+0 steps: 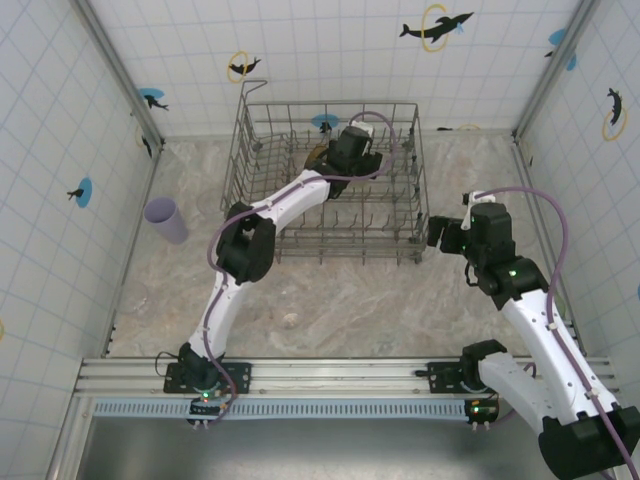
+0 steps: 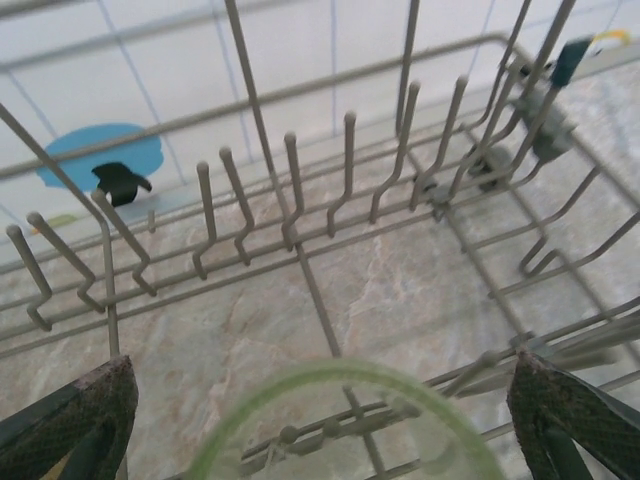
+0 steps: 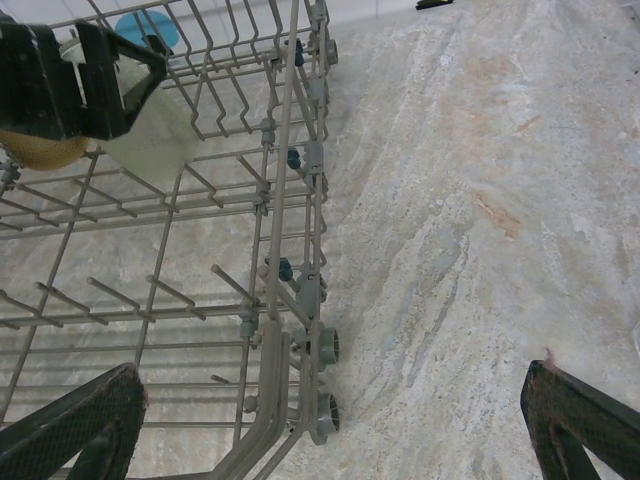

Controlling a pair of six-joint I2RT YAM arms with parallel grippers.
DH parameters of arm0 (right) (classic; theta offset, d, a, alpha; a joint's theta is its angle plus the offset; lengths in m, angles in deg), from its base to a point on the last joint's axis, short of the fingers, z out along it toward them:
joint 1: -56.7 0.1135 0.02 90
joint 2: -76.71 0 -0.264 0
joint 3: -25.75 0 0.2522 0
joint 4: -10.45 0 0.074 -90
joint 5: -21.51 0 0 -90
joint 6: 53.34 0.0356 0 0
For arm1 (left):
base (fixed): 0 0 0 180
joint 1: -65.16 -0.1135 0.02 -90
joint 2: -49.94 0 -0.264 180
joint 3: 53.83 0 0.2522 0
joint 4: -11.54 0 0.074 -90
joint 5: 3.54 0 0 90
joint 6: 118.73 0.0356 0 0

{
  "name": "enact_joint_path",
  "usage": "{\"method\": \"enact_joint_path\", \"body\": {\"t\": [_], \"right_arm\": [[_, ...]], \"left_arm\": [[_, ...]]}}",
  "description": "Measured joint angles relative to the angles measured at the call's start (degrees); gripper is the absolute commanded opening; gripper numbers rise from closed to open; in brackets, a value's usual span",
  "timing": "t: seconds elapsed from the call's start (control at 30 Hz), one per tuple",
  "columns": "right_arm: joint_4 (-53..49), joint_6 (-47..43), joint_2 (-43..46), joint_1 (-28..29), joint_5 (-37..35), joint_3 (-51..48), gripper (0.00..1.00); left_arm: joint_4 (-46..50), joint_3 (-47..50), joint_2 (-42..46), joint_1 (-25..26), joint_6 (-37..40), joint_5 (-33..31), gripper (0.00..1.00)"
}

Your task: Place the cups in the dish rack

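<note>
My left tool (image 2: 322, 430) is inside the dish rack (image 1: 416, 170). A row of upright tines (image 2: 290, 190) blocks the way ahead, and a green cup (image 2: 345, 375) sits between its spread fingers. My right tool (image 3: 335, 425), jaws wide, hangs just beside the rack's right wall, with bare counter (image 3: 480, 220) free on its right. A lavender cup (image 1: 166, 220) sits alone, left of the rack.

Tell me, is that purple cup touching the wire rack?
Apart. The top view shows bare table between the lavender cup and the dish rack.
</note>
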Motion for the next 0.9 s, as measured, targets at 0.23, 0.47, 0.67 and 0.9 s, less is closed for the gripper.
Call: {"method": "enact_joint_path", "body": {"t": [0.23,0.47,0.67,0.9], "right_arm": [[-0.02,1.46,-0.02,0.02,1.36,0.0,1.0],[-0.7,3.06,-1.03,0.02,1.75,0.39,1.0],[-2.45,3.98,-1.62,0.02,1.68,3.82,1.0],[-4.26,7.78,-1.73,0.02,-1.07,4.7,1.0]], "left_arm": [[-2.36,1.11,7.74,0.0,-2.95,1.81,0.98],[-3.98,5.38,14.08,0.0,-5.27,2.27,0.98],[-3.5,14.1,19.87,0.0,-8.68,2.45,0.98],[-3.23,22.71,27.54,0.0,-12.07,2.58,0.98]]}}
